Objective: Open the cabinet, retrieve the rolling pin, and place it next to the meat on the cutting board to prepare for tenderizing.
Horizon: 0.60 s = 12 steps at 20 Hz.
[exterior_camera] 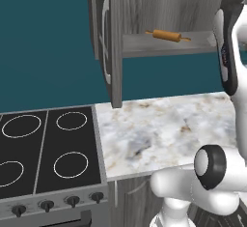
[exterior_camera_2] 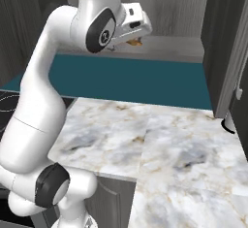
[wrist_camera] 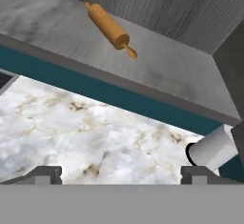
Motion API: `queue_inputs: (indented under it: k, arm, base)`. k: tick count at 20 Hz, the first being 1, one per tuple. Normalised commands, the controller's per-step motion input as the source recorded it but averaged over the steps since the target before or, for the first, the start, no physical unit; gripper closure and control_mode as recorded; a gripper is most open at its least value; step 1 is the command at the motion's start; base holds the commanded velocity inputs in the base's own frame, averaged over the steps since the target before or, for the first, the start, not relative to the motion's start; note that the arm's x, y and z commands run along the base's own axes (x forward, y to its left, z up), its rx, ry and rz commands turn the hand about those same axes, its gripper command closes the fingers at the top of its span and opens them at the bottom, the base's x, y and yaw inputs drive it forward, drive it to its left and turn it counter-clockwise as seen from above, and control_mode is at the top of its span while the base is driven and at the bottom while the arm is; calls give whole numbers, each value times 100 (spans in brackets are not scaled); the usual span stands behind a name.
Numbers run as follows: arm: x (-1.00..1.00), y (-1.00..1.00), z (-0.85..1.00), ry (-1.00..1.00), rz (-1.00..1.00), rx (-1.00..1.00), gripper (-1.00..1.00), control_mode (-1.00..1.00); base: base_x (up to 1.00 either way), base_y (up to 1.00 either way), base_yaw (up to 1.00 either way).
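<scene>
The cabinet [exterior_camera: 164, 8] hangs open, its left door [exterior_camera: 110, 42] swung out toward me. The orange-brown rolling pin [exterior_camera: 167, 35] lies on the cabinet's bottom shelf [wrist_camera: 57, 25]. In the hand view the rolling pin [wrist_camera: 108, 26] lies upper middle, well beyond my fingertips [wrist_camera: 45, 174]. My gripper [wrist_camera: 122, 174] is open, held in front of the shelf's edge, with nothing between its fingers. In the right base view the white hand [exterior_camera_2: 131, 23] covers most of the rolling pin [exterior_camera_2: 135, 42]. The cutting board and the meat are out of view.
A marble counter [exterior_camera: 164, 129] runs below the cabinet, with a black stovetop [exterior_camera: 46, 148] to its left. The cabinet's right door [exterior_camera_2: 230, 52] stands open at the right. A white cylinder [exterior_camera_2: 228, 124] sits on the counter under that door.
</scene>
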Motion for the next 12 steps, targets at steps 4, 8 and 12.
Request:
queue_inputs:
  k: [4, 8, 12]
  arm:
    - [15, 19, -1, 0, 18, 23, -100, -100]
    - [31, 5, 0, 0, 17, 19, -100, -100]
    - [35, 0, 0, 0, 16, 11, -100, -100]
  base:
    - [0, 0, 0]
    - [0, 0, 0]
    - [0, 0, 0]
